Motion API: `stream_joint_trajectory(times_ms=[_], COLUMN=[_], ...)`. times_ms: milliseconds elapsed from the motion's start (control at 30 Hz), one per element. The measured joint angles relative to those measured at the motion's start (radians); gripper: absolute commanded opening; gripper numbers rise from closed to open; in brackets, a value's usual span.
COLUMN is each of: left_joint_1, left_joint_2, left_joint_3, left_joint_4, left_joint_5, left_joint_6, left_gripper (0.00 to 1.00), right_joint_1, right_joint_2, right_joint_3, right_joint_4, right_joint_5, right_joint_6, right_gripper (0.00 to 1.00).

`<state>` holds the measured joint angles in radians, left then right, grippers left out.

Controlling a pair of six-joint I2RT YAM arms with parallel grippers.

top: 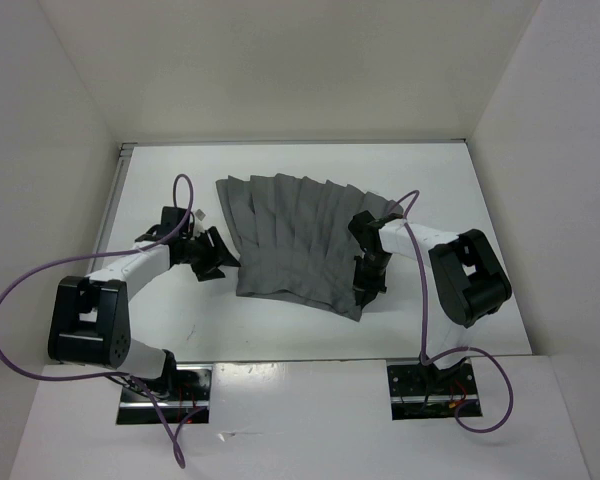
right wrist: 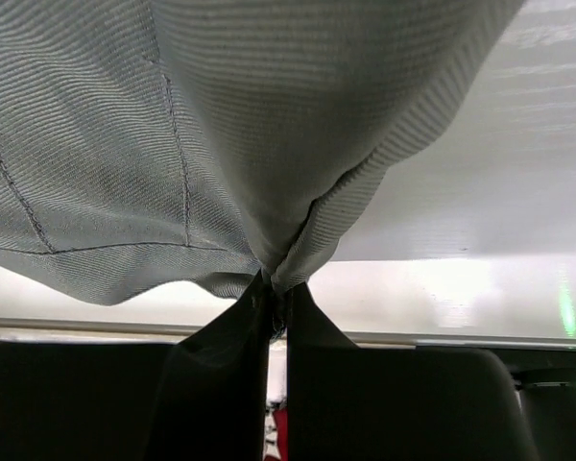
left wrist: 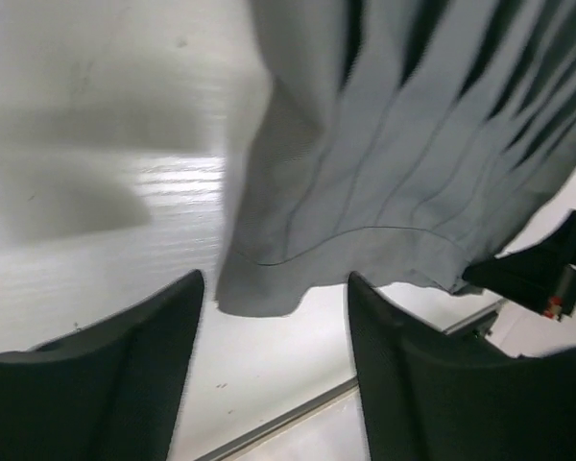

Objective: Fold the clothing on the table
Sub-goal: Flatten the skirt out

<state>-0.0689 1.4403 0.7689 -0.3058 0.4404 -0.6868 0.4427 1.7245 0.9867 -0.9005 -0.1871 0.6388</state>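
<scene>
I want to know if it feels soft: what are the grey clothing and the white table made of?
The clothing looks like soft woven fabric, matte grey: fine ribbed weave, stitched seams, sagging folds. The table looks hard and smooth, perhaps painted or laminated board: it shines with blurry reflections.

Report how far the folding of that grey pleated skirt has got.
Done: nothing folded; the mid-grey pleated fabric garment lies spread on the plain white table. In hand: the right gripper has its jaws shut on the near right corner; the left gripper hovers by the near left corner, jaws open. Left: grip that side and make every fold.
</scene>
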Motion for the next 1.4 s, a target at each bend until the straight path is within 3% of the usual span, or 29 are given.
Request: stream_joint_trajectory(times_ms=[33, 67, 167, 300, 567, 1000, 1033, 1100, 1267, 1400], left_joint_1=[-0.003, -0.005, -0.006, -0.017, -0.039, -0.07, -0.083, -0.109, -0.143, -0.131], left_joint_2=[0.0, 0.0, 0.002, 0.026, 0.093, 0.179, 0.19, 0.214, 0.226, 0.157], left_joint_3=[-0.009, -0.02, -0.061, -0.093, -0.095, -0.056, -0.044, -0.027, -0.019, 0.028], left_joint_4=[-0.003, -0.003, -0.01, -0.018, 0.028, 0.083, 0.085, 0.099, 0.13, 0.031], left_joint_5=[-0.012, -0.023, -0.05, -0.068, -0.015, 0.072, 0.074, 0.069, 0.079, 0.002], left_joint_6=[-0.002, -0.006, -0.023, -0.028, -0.046, -0.055, -0.056, -0.059, -0.076, -0.063], left_gripper=[0.52, 0.28, 0.12, 0.14, 0.29, 0.29, 0.23, 0.0, 0.0, 0.0], right_joint_1=[0.0, 0.0, 0.0, 0.0, 0.0, 0.0, 0.0, 0.0, 0.0, -0.026], right_joint_2=[-0.001, -0.001, -0.002, -0.002, -0.002, -0.002, -0.002, -0.002, -0.008, -0.043], right_joint_3=[0.003, 0.003, 0.003, 0.004, 0.004, 0.005, 0.005, 0.005, 0.019, 0.096], right_joint_4=[0.0, 0.001, 0.001, 0.001, 0.001, 0.001, 0.001, 0.001, -0.005, -0.033], right_joint_5=[0.006, 0.008, 0.013, 0.014, 0.015, 0.016, 0.017, 0.018, 0.042, 0.086], right_joint_6=[0.0, 0.0, 0.0, 0.0, 0.0, 0.001, 0.001, 0.004, 0.01, 0.01], right_gripper=[0.0, 0.0, 0.0, 0.0, 0.0, 0.0, 0.0, 0.0, 0.0, 0.0])
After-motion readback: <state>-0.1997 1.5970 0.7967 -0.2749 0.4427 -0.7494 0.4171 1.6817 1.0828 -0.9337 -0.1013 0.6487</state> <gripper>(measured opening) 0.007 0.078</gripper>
